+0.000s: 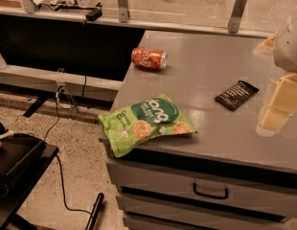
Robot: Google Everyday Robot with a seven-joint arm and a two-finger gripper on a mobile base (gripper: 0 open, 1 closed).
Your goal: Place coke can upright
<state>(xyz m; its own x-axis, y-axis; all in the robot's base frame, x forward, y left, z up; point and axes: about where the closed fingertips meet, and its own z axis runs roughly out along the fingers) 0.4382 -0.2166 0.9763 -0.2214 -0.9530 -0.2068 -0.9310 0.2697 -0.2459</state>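
Observation:
The coke can (149, 58), red-orange with white script and silver ends, lies on its side near the far left edge of the grey table top (206, 75). My gripper (269, 78) hangs at the right edge of the view, over the table's right side. It is far to the right of the can and not touching it. Its pale yellow fingers (280, 104) stand apart with bare table showing between them, and they hold nothing.
A green chip bag (146, 122) lies at the front left corner, partly overhanging the edge. A flat dark wrapped bar (236, 95) lies right of centre. Drawers with a handle (211, 191) are below. Cables and a black stand (19, 162) are on the floor at left.

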